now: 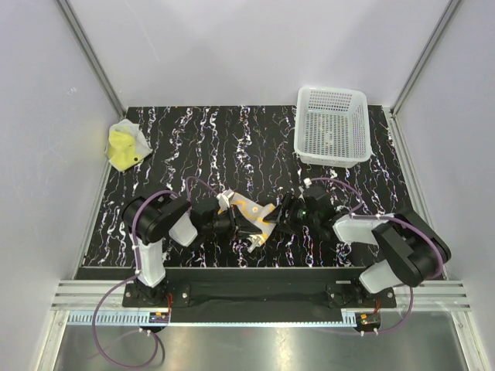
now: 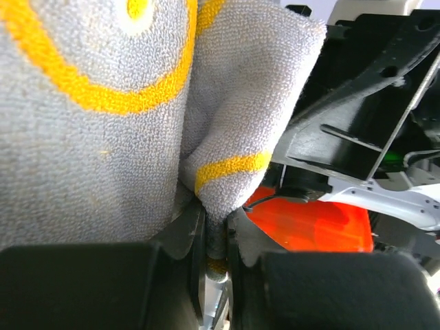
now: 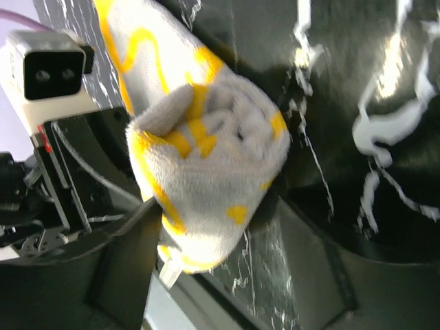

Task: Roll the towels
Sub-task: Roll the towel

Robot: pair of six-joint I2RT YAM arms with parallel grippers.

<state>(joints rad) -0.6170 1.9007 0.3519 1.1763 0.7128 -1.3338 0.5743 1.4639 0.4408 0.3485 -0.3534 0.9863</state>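
Squiggle-patterned towel (image 1: 249, 215), soft and light, we are holding over the near table (image 1: 232, 147): left gripper (image 2: 216, 234) is pinching a fold, right gripper (image 3: 223, 227) is still open, closing around the rolled end.

You are looking at a lab test cell, not a home. Plain white panels (image 1: 232, 46) and aluminium profiles (image 1: 89, 54) box in the black marbled surface (image 1: 232, 147). The left arm (image 1: 155, 232) and right arm (image 1: 394, 251) sit bolted to a base bar (image 1: 263, 284), with purple cables (image 1: 95, 318) trailing.
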